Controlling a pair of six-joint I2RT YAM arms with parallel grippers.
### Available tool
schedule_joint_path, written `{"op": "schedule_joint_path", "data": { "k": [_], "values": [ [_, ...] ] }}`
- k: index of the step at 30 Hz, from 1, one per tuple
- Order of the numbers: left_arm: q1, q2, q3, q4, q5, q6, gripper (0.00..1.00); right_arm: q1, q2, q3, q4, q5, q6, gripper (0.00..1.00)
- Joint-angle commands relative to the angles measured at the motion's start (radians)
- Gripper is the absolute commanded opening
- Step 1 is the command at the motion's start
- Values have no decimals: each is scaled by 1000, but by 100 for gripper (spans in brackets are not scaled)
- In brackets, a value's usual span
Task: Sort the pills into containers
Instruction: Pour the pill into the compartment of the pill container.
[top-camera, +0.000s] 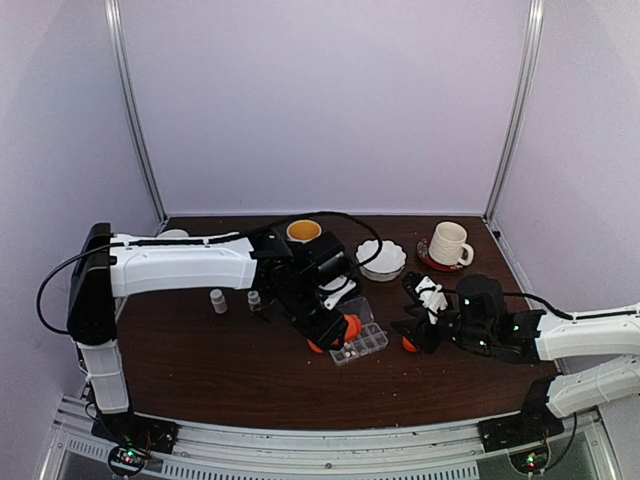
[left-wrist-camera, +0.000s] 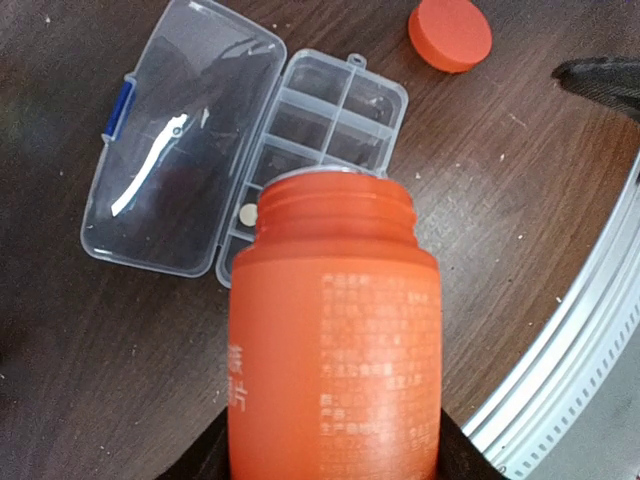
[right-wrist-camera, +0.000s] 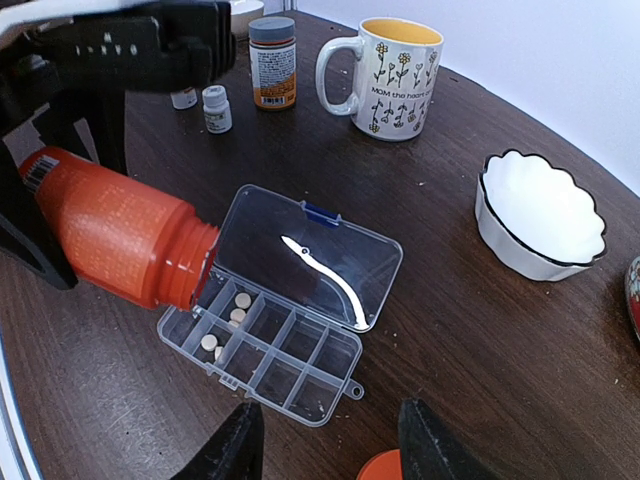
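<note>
Left jaws' bottle (right-wrist-camera: 115, 240) tilted over pill box (right-wrist-camera: 322, 388) — pills (right-wrist-camera: 238, 315) inside.

Two white arms with black joints: the left arm (top-camera: 180, 265) trails a looping black cable (top-camera: 335, 213); green lights (top-camera: 515, 325) glow on the right arm (top-camera: 590, 335).

A dark, wood-grained worktop (top-camera: 200, 350) sits inside a small booth closed in by plain pale walls: a back wall (top-camera: 320, 100), a left wall (top-camera: 50, 120) and a right wall (top-camera: 590, 150), all with a faint lilac cast. A left metal upright (top-camera: 135, 110) and a right metal upright (top-camera: 515, 110) stand at the rear corners, splaying outward towards the top in the overhead view. A ribbed aluminium rail (top-camera: 330, 440) runs along the near edge. Soft, even light draws a dull sheen from the wood, which shows fine scratches and pale specks.
</note>
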Motion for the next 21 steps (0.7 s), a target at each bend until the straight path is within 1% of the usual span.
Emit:
{"op": "schedule_joint_path", "data": {
  "k": [1, 8, 12, 16, 19, 21],
  "values": [
    [4, -58, -26, 43, -21, -16, 0, 7, -6, 18, 2, 16, -1, 50],
    [5, -30, -84, 101, 15, -23, 0, 8, -4, 19, 0, 15, -1, 50],
    [4, 19, -111, 122, 49, -25, 0, 8, -4, 18, 1, 16, -1, 50],
    [4, 38, -90, 70, 52, -24, 0, 8, -5, 18, 0, 16, -1, 50],
    [5, 31, -42, 19, 15, -14, 0, 9, -6, 18, 1, 17, -1, 50],
    [4, 12, -23, 12, -6, -11, 0, 9, -7, 18, 0, 17, -1, 50]
  ]
}}
